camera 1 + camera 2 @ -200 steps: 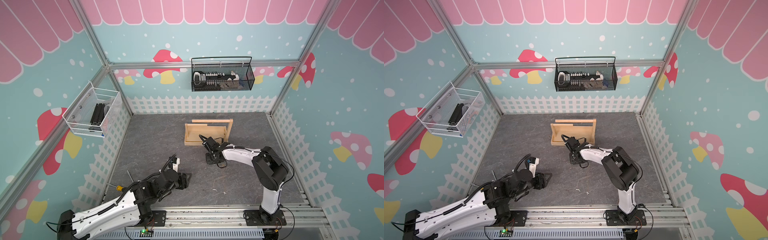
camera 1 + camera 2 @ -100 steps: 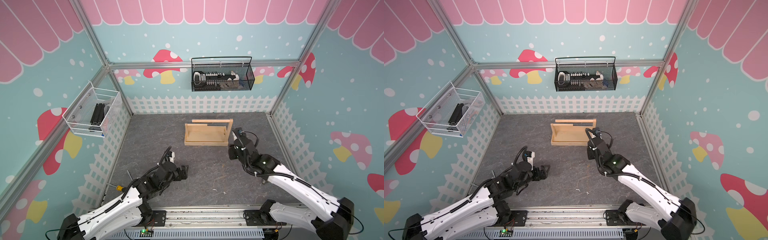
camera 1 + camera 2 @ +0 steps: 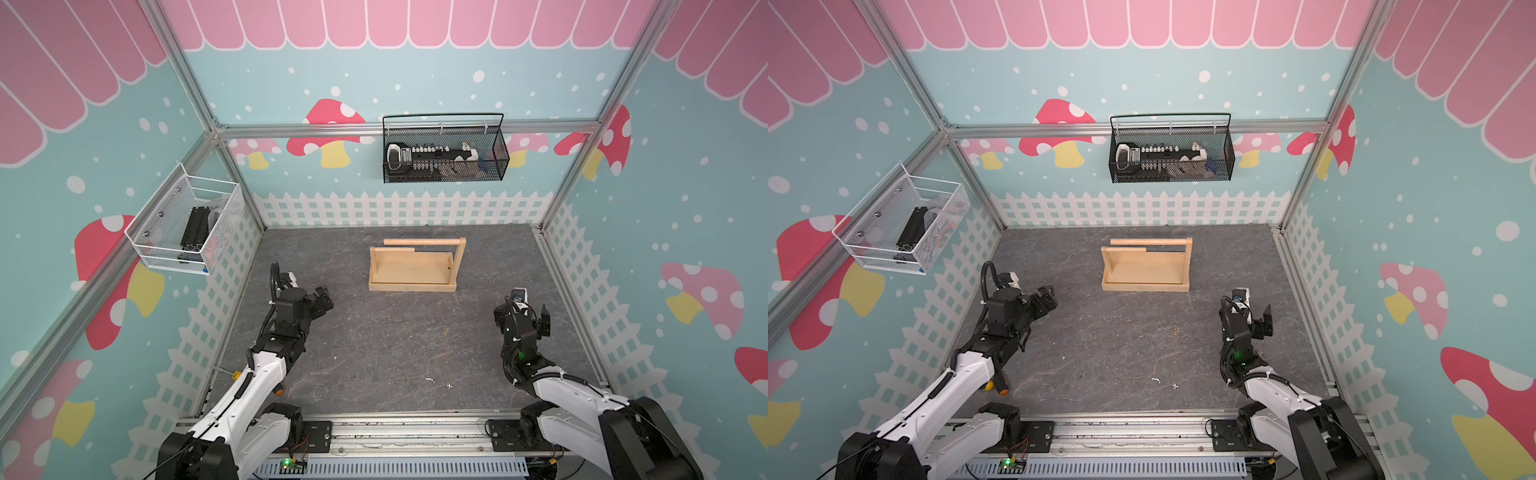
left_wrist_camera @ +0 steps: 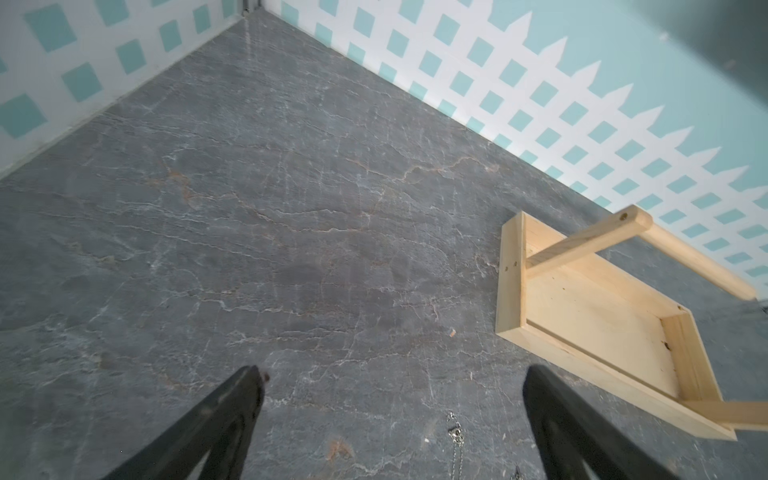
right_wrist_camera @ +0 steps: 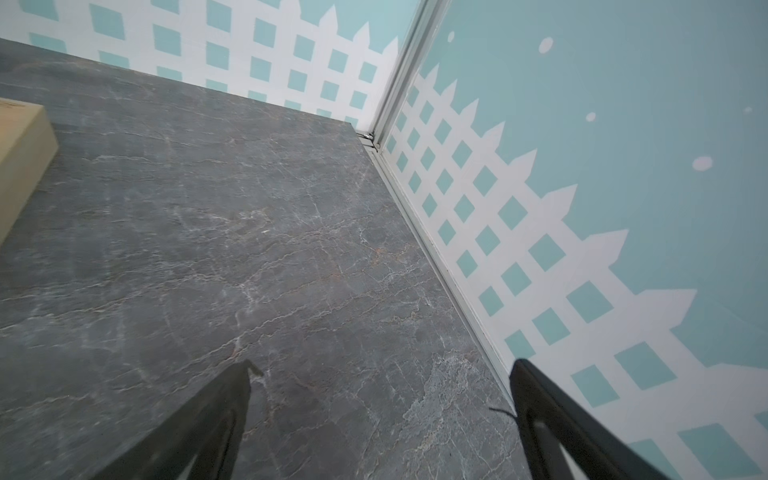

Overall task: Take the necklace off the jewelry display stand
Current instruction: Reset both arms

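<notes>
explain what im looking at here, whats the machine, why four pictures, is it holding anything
It is a robot: a left arm and a right arm, each ending in a two-fingered gripper. The two wide pictures come from one camera head up high, looking down on the whole table. The other two come from small cameras on the wrists; the black prongs in them are the fingers. On the table stands a wooden stand with a bare bar. A thin chain, probably the necklace, lies on the table in the left wrist view. The left gripper and the right gripper are open and hold nothing. A black basket and a white basket hang on the walls.
</notes>
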You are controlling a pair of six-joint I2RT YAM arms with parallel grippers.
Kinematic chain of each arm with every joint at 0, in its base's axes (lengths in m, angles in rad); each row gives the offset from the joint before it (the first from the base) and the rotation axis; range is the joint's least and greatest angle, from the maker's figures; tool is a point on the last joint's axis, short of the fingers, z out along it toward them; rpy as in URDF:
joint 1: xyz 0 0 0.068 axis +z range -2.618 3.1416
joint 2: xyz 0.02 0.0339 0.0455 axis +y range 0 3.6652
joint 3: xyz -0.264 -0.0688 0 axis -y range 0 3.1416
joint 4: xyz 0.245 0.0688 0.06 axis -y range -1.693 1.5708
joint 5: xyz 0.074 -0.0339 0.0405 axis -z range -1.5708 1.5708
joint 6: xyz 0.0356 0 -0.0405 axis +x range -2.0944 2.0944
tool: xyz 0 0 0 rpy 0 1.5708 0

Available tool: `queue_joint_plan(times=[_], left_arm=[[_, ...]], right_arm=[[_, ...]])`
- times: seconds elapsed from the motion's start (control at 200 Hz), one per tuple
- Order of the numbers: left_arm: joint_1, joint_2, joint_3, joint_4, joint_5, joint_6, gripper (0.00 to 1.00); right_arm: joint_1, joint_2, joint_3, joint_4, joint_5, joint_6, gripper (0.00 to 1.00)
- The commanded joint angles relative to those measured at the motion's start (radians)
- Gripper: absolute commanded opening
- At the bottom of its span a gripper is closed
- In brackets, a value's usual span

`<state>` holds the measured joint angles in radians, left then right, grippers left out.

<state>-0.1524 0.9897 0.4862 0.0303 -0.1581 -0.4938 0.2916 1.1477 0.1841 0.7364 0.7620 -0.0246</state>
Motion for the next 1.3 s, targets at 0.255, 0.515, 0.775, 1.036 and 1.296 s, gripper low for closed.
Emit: queue_joint_plan(times=[0.255, 0.515, 0.775, 1.036, 1.296], left_arm=[[0.007, -0.098, -0.177, 0.361, -0.04, 0.259, 0.99], [0.01, -0.076, -0.338, 0.646, -0.028, 0.545, 1.0], [0.113, 0.325, -0.318, 1.076, 0.157, 0.509, 1.0], [0.144, 0.504, -0.202, 1.01, 0.196, 0.494, 0.99], [0.169, 0.538, -0.113, 0.872, 0.3, 0.5, 0.99]], right_arm=[[-0.078, 0.111, 0.068, 0.238, -0.179, -0.031, 0.99], [-0.132, 0.343, -0.028, 0.57, -0.22, 0.002, 0.99], [-0.207, 0.398, 0.074, 0.422, -0.38, 0.048, 0.99], [-0.218, 0.381, 0.081, 0.376, -0.394, 0.064, 0.99], [-0.222, 0.369, 0.133, 0.25, -0.373, 0.084, 0.99]])
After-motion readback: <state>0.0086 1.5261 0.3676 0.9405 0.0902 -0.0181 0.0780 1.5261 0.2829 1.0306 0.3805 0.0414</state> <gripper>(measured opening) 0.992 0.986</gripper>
